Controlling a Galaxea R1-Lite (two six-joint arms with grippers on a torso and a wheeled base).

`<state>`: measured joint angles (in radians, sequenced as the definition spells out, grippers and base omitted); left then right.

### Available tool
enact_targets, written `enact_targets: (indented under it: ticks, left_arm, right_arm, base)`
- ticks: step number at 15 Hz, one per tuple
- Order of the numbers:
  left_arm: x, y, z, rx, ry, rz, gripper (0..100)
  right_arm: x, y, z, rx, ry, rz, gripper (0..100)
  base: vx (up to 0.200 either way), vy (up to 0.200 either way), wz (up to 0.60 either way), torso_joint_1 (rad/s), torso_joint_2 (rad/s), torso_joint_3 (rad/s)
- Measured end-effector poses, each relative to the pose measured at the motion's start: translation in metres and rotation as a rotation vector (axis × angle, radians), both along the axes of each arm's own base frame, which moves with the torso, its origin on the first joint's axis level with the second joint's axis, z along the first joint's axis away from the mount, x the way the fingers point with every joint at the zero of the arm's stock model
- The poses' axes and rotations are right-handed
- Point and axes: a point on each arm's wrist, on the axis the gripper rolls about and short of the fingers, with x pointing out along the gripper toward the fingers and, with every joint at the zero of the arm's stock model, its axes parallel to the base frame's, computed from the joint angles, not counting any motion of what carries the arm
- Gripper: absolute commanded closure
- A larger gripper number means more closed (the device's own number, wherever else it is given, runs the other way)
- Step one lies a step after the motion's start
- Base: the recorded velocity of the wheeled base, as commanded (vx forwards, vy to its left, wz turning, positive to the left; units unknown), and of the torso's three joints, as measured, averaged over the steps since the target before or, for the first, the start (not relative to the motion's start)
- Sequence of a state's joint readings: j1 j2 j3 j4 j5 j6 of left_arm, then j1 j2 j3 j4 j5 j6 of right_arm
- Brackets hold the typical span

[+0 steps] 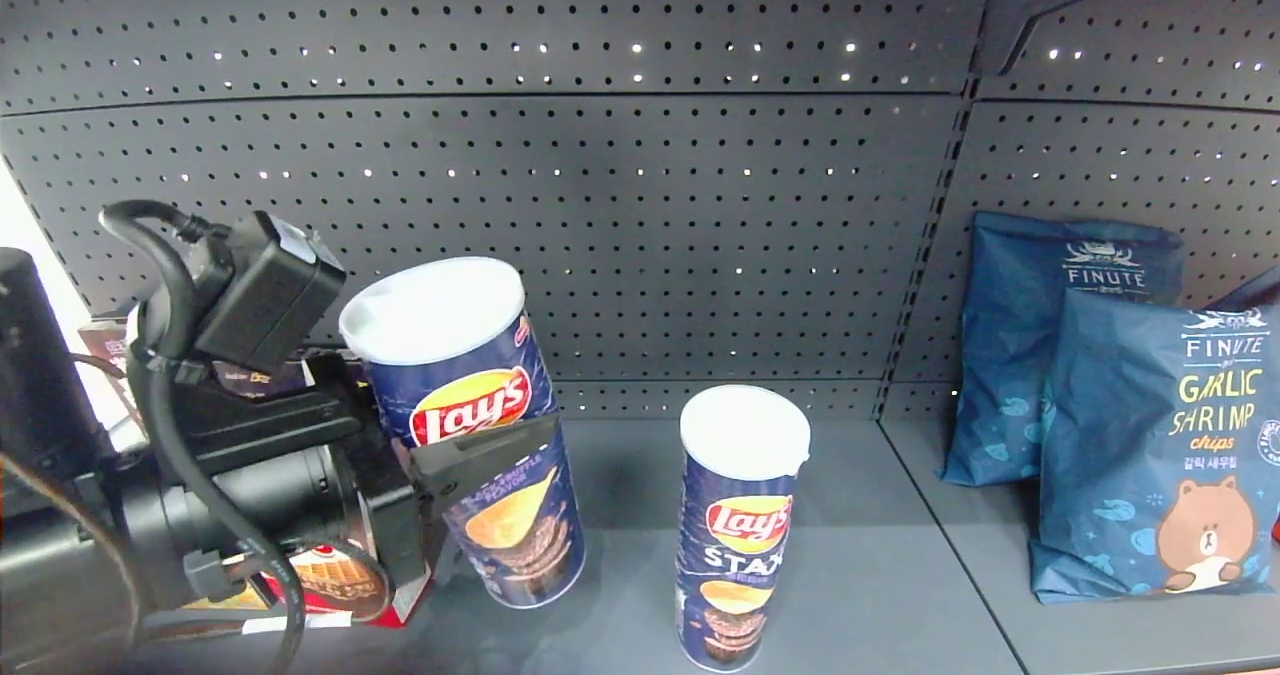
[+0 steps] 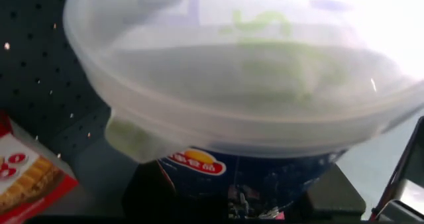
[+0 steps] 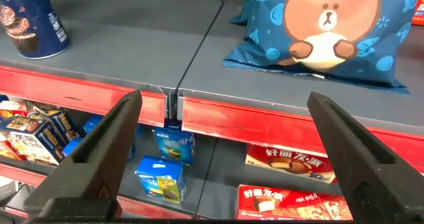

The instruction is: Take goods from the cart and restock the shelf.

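Held can (image 1: 450, 355) | clamped in left hand (image 1: 480, 447), top tilted toward the arm, base near shelf (image 1: 880, 575) | standing can (image 1: 742, 525) just right | right hand (image 3: 218, 158) wide open, empty

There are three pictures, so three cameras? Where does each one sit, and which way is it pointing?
Head view: on the robot's head, looking forward and down at the shelf; the left end effector shows, gripping a chip can.
Left wrist view: on the left wrist, facing that can's lid from very close.
Right wrist view: on the right wrist, facing the shelf's front edge; the open right end effector frames it.
Shared: head and right wrist views both show the bear bag.
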<state>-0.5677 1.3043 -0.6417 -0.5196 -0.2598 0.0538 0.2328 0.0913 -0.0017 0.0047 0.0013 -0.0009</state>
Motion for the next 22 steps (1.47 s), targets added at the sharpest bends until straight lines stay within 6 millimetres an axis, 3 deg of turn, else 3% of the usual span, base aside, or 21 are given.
enact_targets:
  ticks: [4, 10, 19, 22]
  left_arm:
    - [0.023, -0.008, 0.0, -0.002, 0.027, -0.067, 100]
    - [0.09, -0.021, -0.001, -0.004, 0.048, -0.074, 100]
    - [0.173, -0.046, -0.03, 0.062, 0.03, -0.138, 100]
    - [0.188, -0.056, -0.038, 0.078, 0.077, -0.148, 100]
  right_arm:
    - [0.0, 0.0, 0.0, 0.0, 0.0, 0.0, 0]
    - [0.0, 0.0, 0.0, -0.001, 0.001, 0.0, 0]
    - [0.0, 0.0, 0.0, -0.001, 0.002, 0.0, 0]
    - [0.0, 0.0, 0.0, -0.001, 0.002, 0.0, 0]
  base:
    - [0.0, 0.0, 0.0, 0.0, 0.0, 0.0]
    - [0.0, 0.0, 0.0, 0.0, 0.0, 0.0]
    - [0.0, 0.0, 0.0, 0.0, 0.0, 0.0]
    - [0.0, 0.0, 0.0, 0.0, 0.0, 0.0]
